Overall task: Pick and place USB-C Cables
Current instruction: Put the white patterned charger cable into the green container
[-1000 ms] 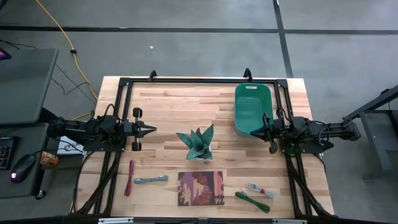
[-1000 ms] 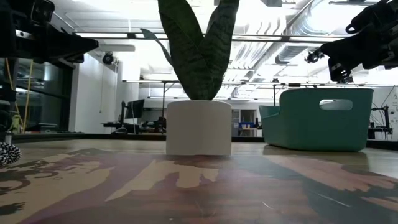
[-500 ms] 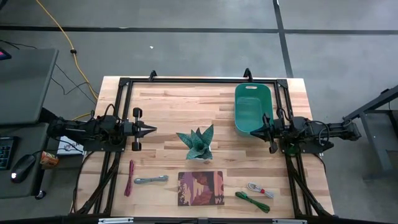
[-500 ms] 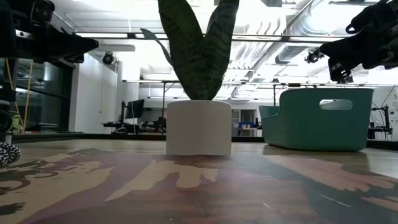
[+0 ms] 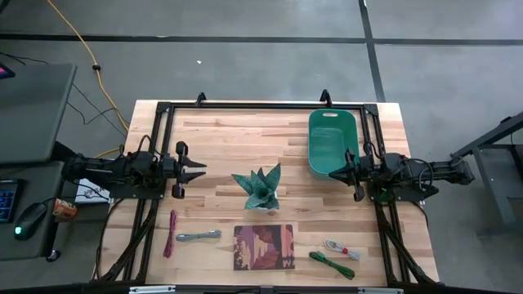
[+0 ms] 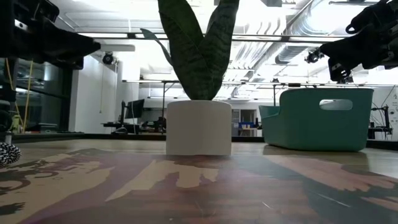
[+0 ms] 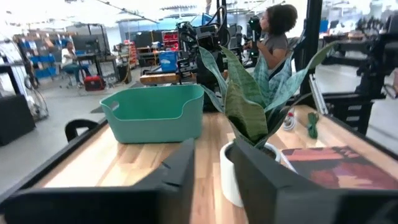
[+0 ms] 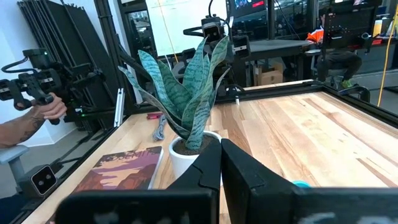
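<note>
Four coiled cables lie along the near side of the table in the high view: dark red (image 5: 170, 233), grey-silver (image 5: 198, 236), white with a red tie (image 5: 341, 248) and green (image 5: 331, 265). My left gripper (image 5: 203, 170) hovers at the table's left side, pointing right, fingers a little apart (image 7: 211, 149). My right gripper (image 5: 331, 173) hovers at the right side beside the teal bin (image 5: 331, 140), pointing left, fingers together (image 8: 221, 149). Neither gripper is near a cable.
A potted snake plant (image 5: 258, 189) stands mid-table between the grippers. A reddish-brown book (image 5: 263, 247) lies flat between the two pairs of cables. The bin sits at the far right. A black frame rail (image 5: 245, 104) runs round the table. People show in the room beyond.
My left gripper has turned slightly about its axis, and its fingertips look a little more parted than before. My right gripper and all the cables have kept still.
</note>
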Available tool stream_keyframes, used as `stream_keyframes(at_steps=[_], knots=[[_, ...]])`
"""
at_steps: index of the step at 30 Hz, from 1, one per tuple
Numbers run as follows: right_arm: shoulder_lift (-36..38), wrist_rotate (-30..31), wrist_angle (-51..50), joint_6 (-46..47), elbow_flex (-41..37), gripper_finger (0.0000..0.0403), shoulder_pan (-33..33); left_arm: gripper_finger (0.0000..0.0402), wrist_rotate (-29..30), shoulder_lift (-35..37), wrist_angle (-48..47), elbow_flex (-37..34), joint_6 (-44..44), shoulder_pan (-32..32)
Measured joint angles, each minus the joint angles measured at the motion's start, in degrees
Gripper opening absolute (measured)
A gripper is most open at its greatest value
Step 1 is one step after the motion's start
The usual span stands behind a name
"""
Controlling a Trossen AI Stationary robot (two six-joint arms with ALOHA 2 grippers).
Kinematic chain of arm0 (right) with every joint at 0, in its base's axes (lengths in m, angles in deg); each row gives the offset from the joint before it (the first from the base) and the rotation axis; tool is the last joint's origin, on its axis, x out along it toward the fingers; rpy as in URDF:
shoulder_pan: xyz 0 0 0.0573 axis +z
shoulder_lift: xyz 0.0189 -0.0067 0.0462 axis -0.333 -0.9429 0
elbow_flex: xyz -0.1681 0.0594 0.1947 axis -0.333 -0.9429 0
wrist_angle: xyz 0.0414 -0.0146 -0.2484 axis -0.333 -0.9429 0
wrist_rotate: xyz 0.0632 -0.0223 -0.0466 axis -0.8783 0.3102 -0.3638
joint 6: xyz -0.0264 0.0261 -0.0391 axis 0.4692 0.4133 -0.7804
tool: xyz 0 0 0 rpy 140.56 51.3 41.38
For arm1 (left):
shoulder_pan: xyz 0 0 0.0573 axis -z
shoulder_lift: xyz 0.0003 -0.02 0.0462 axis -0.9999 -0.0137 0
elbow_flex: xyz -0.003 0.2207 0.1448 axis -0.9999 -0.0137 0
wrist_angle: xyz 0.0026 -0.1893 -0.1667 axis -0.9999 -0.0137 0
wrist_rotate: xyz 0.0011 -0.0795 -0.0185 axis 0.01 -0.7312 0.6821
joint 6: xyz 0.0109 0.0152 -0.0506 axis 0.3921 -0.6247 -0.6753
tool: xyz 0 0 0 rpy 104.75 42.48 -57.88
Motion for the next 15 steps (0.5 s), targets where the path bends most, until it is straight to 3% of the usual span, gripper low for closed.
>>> stream_keyframes(at_steps=[8,15], knots=[[0.0,0.0,0.0,0.0,0.0,0.0000,0.0,0.0228,0.0,0.0,0.0,0.0,-3.9,0.0],[0.0,0.0,0.0,0.0,0.0,0.0000,0.0,0.0256,0.0,0.0,0.0,0.0,-3.8,0.0]])
